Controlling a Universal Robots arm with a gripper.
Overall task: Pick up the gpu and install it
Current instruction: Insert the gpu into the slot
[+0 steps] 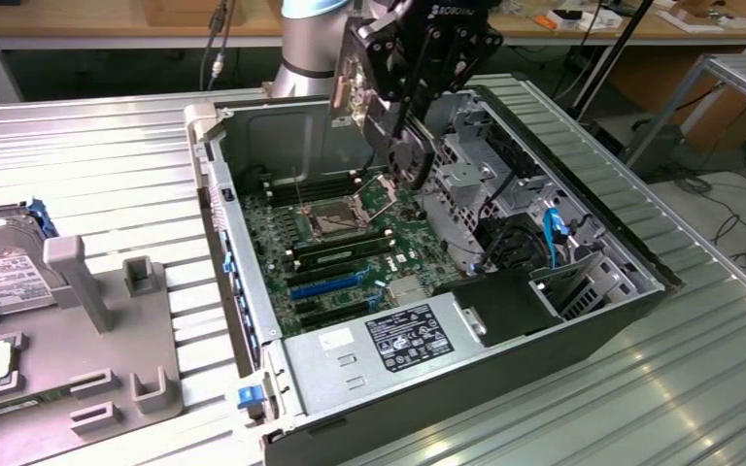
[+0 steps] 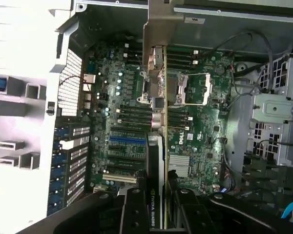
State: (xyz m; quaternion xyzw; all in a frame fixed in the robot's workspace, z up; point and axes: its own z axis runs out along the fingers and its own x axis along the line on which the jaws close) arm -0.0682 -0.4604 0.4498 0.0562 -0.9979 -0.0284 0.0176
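Observation:
My gripper [image 1: 410, 160] hangs over the open computer case, shut on the gpu [image 1: 362, 102]. In the wrist view the gpu [image 2: 155, 105] appears edge-on, a thin black card with a green-labelled face clamped between my fingers [image 2: 134, 207]; its silver bracket [image 2: 161, 29] is at the end far from my gripper [image 2: 156, 209]. The card hovers above the green motherboard [image 2: 195, 122], in line with the CPU socket [image 2: 193, 90] and near the blue slot [image 2: 127, 140]. It touches no slot. In the exterior view the motherboard [image 1: 347, 233] lies below the card.
A silver power supply [image 1: 392, 340] fills the case's near end. Metal drive cages [image 1: 581, 282] and cables line the side at the exterior view's right. A hard drive with a white label [image 1: 4, 262] and a grey fixture [image 1: 101, 330] sit outside the case.

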